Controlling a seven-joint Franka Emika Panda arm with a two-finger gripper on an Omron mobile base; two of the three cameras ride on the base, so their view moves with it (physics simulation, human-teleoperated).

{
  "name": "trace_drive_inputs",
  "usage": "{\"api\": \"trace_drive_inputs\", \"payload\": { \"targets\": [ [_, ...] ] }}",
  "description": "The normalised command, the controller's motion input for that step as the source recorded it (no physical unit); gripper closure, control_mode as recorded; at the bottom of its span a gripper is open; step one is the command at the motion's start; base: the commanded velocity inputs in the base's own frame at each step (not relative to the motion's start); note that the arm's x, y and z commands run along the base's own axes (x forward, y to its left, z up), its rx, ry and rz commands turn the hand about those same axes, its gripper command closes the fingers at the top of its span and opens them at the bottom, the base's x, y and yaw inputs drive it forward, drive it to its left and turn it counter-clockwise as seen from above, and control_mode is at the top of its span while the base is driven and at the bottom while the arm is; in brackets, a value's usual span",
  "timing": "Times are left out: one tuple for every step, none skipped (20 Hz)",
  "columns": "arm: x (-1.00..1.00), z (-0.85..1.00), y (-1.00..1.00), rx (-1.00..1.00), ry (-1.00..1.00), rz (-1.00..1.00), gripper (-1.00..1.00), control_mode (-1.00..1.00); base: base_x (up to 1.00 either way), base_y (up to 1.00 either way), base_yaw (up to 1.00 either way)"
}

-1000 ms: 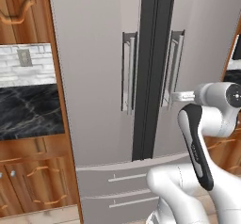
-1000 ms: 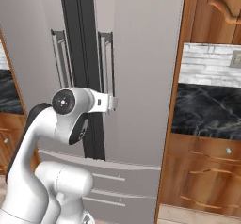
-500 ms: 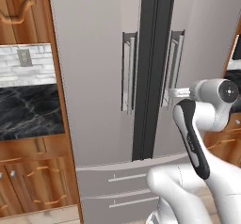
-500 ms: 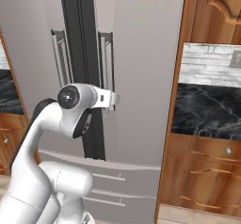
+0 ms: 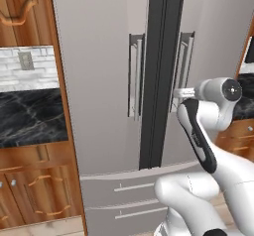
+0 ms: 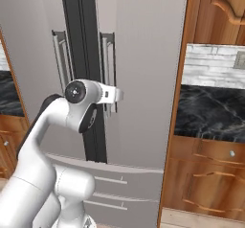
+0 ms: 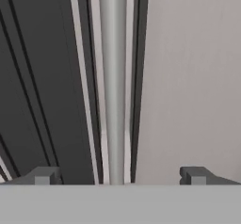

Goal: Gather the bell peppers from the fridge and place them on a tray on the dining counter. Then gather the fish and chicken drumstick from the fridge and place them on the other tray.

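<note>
My gripper (image 7: 117,175) stands with its fingers (image 7: 44,175) spread as wide as they go, and nothing is pinched between them. In the hand view the two dark tips rise at the bottom, one to each side of the right door handle (image 7: 113,77), which runs up the middle of the gap. I cannot tell whether either tip touches the handle; both appear to stand clear of it.

The fridge (image 5: 99,71) is directly in front of me, both upper doors closed, with a dark vertical seam (image 5: 158,71) between them. The right door handle is a grey bar, long axis vertical, mounted just beside the seam on the right door; in the left base view it sits at (image 5: 184,66), with my hand level with its lower part. The left door handle (image 5: 135,76) matches it on the other side of the seam, also upright.

In the right base view my gripper (image 6: 117,95) points forward at the right door handle (image 6: 109,69). Two drawers (image 6: 110,184) lie below the doors, shut. Wooden cabinets (image 6: 210,174) flank the fridge
</note>
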Motion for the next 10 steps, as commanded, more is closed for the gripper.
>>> {"api": "trace_drive_inputs", "payload": {
  "targets": [
    [0.26, 0.00, 0.00, 0.00, 0.00, 0.00, -1.00, -1.00, 0.00, 0.00, 0.00],
    [0.24, 0.00, 0.00, 0.00, 0.00, 0.00, -1.00, -1.00, 0.00, 0.00, 0.00],
    [0.21, 0.00, -0.01, 0.00, 0.00, 0.00, -1.00, -1.00, 0.00, 0.00, 0.00],
    [0.19, 0.00, -0.01, 0.00, 0.00, 0.00, -1.00, -1.00, 0.00, 0.00, 0.00],
    [0.15, 0.00, 0.00, 0.00, 0.00, 0.00, -1.00, -1.00, 0.00, 0.00, 0.00],
    [0.14, 0.00, 0.00, 0.00, 0.00, 0.00, -1.00, -1.00, 0.00, 0.00, 0.00],
    [0.14, 0.00, 0.00, 0.00, 0.00, 0.00, -1.00, -1.00, 0.00, 0.00, 0.00],
    [0.16, 0.00, 0.00, 0.00, 0.00, 0.00, -1.00, -1.00, 0.00, 0.00, 0.00],
    [0.17, 0.00, 0.00, 0.00, 0.00, 0.00, -1.00, -1.00, 0.00, 0.00, 0.00],
    [0.23, 0.00, 0.00, 0.00, 0.00, 0.00, -1.00, -1.00, 0.00, 0.00, 0.00]
  ]
}}
